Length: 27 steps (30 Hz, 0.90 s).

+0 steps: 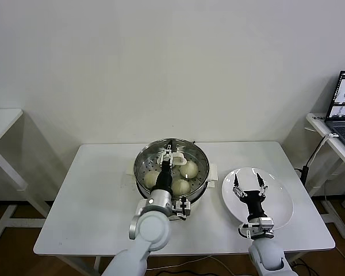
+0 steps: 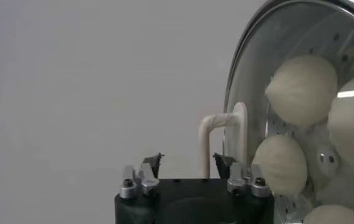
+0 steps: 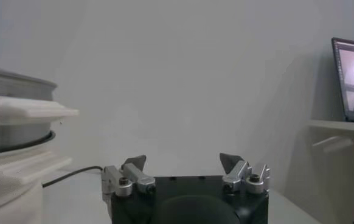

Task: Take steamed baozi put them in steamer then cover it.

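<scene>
**Q:** On the white tabletop (image 1: 92, 195), what is the scene?

**A:** Four steamed baozi (image 1: 181, 186) sit on the perforated tray inside the stainless-steel steamer (image 1: 142, 167), and the clear glass cover (image 1: 199, 156) lies over the pot, its white handle (image 1: 178, 159) standing up at the centre. The left end effector (image 1: 169, 154) hovers right at that handle with its fingers spread; in the left wrist view the handle (image 2: 221, 137) rises just beyond the parted fingertips (image 2: 154, 161), not pinched by them.

**Q:** Why is it placed like that?

**A:** Judging by the pose, the handle is the only grip point on the lid, so the arm reaches across the rim to it. With the jaws apart, the cover appears to rest on the pot under its own weight.

**Q:** And the other arm?

**A:** The right end effector (image 1: 250, 188) waits, released and empty, above the bare white plate (image 1: 279, 208), well clear of the steamer. The task looks almost complete.
</scene>
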Each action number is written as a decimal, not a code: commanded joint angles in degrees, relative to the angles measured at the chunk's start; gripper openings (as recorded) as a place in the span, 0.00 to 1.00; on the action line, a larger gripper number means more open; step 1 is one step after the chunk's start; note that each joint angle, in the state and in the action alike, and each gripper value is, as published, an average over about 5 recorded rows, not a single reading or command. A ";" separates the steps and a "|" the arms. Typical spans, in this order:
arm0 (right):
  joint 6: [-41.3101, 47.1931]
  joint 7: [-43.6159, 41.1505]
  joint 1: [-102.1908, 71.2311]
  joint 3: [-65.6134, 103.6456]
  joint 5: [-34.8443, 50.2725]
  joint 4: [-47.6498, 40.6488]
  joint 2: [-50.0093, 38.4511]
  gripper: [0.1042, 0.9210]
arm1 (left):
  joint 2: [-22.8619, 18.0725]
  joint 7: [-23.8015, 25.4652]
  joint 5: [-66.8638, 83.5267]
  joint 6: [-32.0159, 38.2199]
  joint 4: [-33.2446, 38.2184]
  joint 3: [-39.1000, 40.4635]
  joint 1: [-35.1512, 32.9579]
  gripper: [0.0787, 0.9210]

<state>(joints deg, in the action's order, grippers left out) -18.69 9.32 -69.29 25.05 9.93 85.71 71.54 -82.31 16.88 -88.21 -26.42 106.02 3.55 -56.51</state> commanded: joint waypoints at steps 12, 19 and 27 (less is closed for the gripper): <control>4.63 1.91 -1.00 0.65 5.16 3.90 -1.67 0.88 | 12.36 -2.95 17.27 -0.15 25.74 -8.00 -11.25 0.88; 8.15 0.52 -4.16 2.43 13.09 8.29 -2.87 0.88 | 10.47 -32.17 61.26 5.25 21.18 -23.94 -18.66 0.88; 9.17 0.46 -7.06 3.29 15.70 10.91 -3.36 0.88 | 8.74 -27.50 88.95 32.34 4.16 -37.90 -22.36 0.88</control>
<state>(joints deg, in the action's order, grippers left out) -12.52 9.81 -73.05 27.29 19.58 92.57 68.79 -73.39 -1.59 -47.40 -19.38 123.05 -15.02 -72.03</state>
